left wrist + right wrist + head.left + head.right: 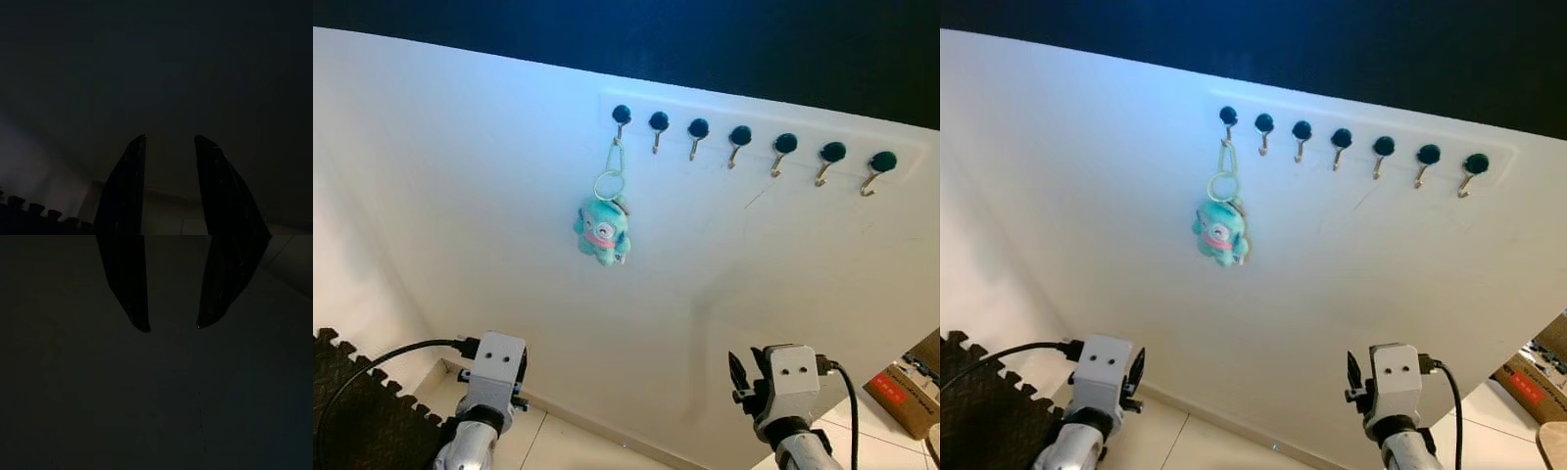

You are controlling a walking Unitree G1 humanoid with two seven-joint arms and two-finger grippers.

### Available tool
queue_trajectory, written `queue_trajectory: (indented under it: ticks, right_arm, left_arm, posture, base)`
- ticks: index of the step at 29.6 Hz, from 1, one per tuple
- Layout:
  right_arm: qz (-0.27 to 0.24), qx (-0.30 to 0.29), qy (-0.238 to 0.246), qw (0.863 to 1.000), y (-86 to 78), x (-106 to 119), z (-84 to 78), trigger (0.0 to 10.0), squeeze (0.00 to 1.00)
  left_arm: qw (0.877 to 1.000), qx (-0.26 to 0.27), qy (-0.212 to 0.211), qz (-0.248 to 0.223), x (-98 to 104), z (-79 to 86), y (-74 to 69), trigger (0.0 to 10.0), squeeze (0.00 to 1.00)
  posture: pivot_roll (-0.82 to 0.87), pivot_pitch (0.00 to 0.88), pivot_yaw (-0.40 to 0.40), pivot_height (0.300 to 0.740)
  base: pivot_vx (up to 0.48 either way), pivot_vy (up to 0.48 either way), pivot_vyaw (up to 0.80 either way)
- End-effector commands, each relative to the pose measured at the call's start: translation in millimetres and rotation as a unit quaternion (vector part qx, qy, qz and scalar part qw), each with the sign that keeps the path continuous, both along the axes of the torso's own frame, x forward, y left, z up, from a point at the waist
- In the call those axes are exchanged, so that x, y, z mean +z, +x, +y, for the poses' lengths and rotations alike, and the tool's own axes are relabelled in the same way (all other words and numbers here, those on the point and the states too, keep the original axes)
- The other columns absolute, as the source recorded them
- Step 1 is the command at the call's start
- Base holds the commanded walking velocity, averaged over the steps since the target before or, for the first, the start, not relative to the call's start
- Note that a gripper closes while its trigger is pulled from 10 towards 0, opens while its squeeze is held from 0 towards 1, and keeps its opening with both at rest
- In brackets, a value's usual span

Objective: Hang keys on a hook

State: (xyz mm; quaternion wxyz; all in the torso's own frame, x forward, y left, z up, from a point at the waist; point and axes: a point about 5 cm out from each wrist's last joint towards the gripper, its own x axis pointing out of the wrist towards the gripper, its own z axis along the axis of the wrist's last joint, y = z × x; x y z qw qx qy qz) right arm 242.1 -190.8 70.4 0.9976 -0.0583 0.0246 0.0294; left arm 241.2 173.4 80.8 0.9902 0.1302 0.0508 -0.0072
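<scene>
Keys (611,174): a pale green clip and ring with a teal plush toy (602,230) under it, hanging from the hook (621,120) at the left end of the hook rail (749,122). The rail sits high on the white wall (460,196), near its top edge. Seven hooks in a row, dark round caps with metal hooks below. Plush toy hangs flat against the wall, well below the rail; no separate key blades can be made out at this size.

Left gripper (168,142): low, near the wall's bottom edge, well below the keys and a bit left of them. Left wrist view is very dark, but the two black fingers are apart with a clear gap, nothing between them.

Right gripper (172,327): also low by the wall's bottom edge, well to the right of the keys, roughly under the middle hooks. Right wrist view is dark as well; fingers parted, tips separated, holding nothing.

Black foam floor mat (352,392) with a toothed edge sits at the lower left beside the left arm. Cardboard box (906,387) on the tiled floor at the far right.
</scene>
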Motion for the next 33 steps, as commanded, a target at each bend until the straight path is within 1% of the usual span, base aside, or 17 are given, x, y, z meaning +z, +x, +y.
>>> queue_trajectory:
  ticks: [1, 24, 33]
  right_arm:
    - [0.007, -0.005, 0.01, 1.0, -1.9, -5.6, -1.4, 10.0, 0.0]
    - [0.008, 0.0, 0.01, 1.0, -0.6, -8.7, 0.7, 10.0, 0.0]
    - [0.009, 0.001, 0.011, 1.0, -0.8, -9.6, 1.5, 10.0, 0.0]
  left_arm:
    - [1.0, 0.006, -0.01, 0.013, -6.9, -0.3, -1.8, 10.0, 0.0]
    - [1.0, 0.002, -0.008, 0.01, -6.7, 0.1, -1.5, 10.0, 0.0]
    - [1.0, 0.001, -0.008, 0.01, -6.3, -0.1, -1.8, 10.0, 0.0]
  posture:
    - [0.07, 0.127, -0.036, 0.74]
    - [0.07, 0.122, -0.036, 0.74]
    - [0.07, 0.123, -0.036, 0.74]
  base:
    - [0.0, 0.0, 0.0]
    - [0.0, 0.0, 0.0]
    - [-0.357, 0.0, 0.0]
